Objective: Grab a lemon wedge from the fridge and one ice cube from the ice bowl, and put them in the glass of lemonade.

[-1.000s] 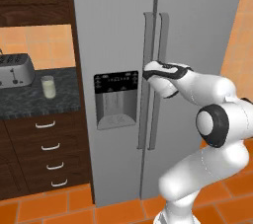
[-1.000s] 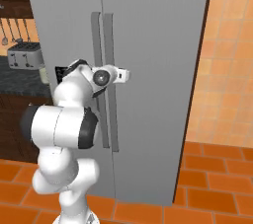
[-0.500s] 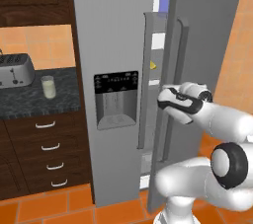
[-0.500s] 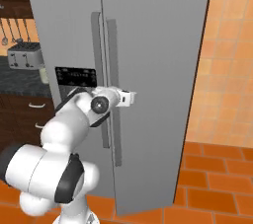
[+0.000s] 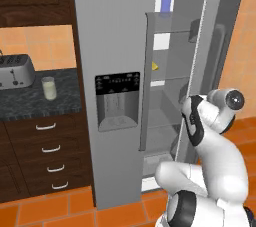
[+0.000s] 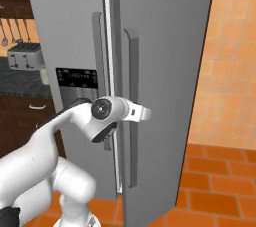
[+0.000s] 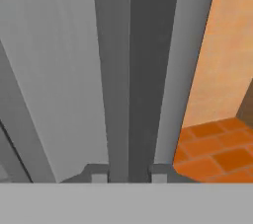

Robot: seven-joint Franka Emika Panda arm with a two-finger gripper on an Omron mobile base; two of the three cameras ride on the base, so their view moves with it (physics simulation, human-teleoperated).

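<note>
The kitchen has an orange tile floor (image 5: 75, 208), orange walls and a dark counter (image 5: 30, 102) carrying a toaster (image 5: 15, 71) and the glass of lemonade (image 5: 48, 88). The fridge (image 5: 110, 46) stands tall, its right door (image 6: 165, 71) swung open. The door handle (image 7: 129, 70) runs vertically, from 12 to 6 o'clock. The gripper (image 7: 129, 172) is clamped on this handle. Inside, the lemon wedge (image 5: 155, 65) lies on a shelf, at 10 o'clock from the hand.

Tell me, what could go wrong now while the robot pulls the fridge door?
The tool is shut on the right door handle; it might slip off, so the door swings back. The fridge is only partly open, so reaching the lemon wedge on its shelf could bump the door.
</note>
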